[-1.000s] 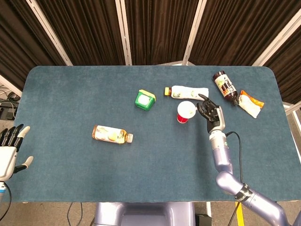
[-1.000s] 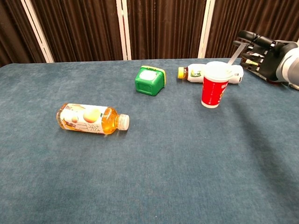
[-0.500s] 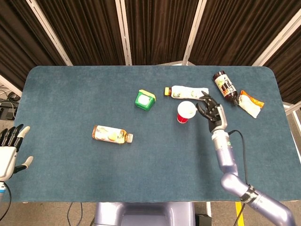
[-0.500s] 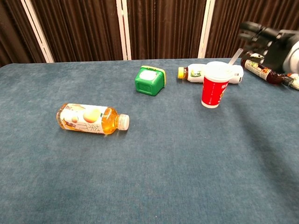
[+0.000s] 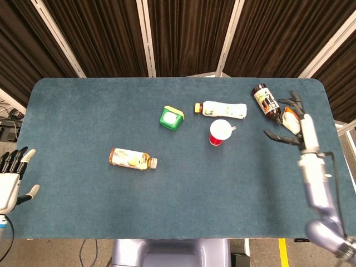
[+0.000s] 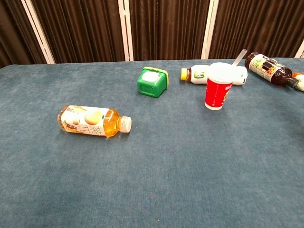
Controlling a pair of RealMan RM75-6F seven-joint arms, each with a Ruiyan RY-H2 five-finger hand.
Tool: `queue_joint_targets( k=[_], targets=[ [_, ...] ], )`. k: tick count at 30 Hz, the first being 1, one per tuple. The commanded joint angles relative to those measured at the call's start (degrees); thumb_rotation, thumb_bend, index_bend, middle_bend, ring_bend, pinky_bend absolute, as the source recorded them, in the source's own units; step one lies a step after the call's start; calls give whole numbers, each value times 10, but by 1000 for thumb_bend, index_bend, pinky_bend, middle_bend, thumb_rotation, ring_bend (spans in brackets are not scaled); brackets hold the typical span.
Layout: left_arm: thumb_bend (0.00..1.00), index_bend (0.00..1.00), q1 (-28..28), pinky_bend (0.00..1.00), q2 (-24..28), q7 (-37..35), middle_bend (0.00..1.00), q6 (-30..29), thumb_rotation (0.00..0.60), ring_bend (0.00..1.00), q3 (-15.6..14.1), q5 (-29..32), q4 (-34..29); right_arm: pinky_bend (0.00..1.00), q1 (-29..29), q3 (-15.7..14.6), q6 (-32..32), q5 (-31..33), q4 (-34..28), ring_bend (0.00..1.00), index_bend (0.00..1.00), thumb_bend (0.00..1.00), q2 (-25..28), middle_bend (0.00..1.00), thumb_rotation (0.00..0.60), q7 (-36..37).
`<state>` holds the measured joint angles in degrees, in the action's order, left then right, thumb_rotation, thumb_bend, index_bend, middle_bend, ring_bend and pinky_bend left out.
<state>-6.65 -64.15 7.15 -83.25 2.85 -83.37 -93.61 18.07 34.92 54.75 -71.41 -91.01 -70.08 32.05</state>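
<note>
While the right hand [image 5: 293, 125] hovers with fingers spread and holding nothing above the orange-and-white snack packet [image 5: 291, 118] beside the dark brown bottle [image 5: 265, 100] (left hand [image 5: 11, 178] idles open off-table), looks like it's reaching and needs to lower squarely before closing.

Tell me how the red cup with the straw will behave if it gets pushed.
The red cup stands upright, taller than its narrower base, so a high push would probably tip it. Its lid and straw suggest it may hold liquid, though its weight cannot be told. On the cloth-like table it likely drags rather than slides.
</note>
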Motion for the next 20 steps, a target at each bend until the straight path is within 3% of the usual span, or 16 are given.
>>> queue_joint_targets(
  k=[1, 4, 12, 20],
  targets=[
    [296, 0, 1, 0, -1, 2, 0, -2, 600, 0, 0, -1, 0, 0, -63, -86, 89, -109, 26, 0, 83, 55, 63, 0, 600, -155],
    [294, 0, 2, 0, -2, 3, 0, -5, 600, 0, -1, -2, 1, 0, -94, -128, 145, -144, 51, 0, 36, 33, 71, 0, 600, -252],
    [294, 0, 5, 0, -5, -1, 0, -12, 600, 0, -3, -9, 7, 0, -162, -206, 245, -176, 61, 0, 0, 0, 73, 0, 600, -340],
    [295, 0, 6, 0, -5, -3, 0, -13, 600, 0, -4, -11, 9, 0, -155, -225, 230, -152, 52, 0, 0, 0, 77, 0, 600, -349]
  ],
)
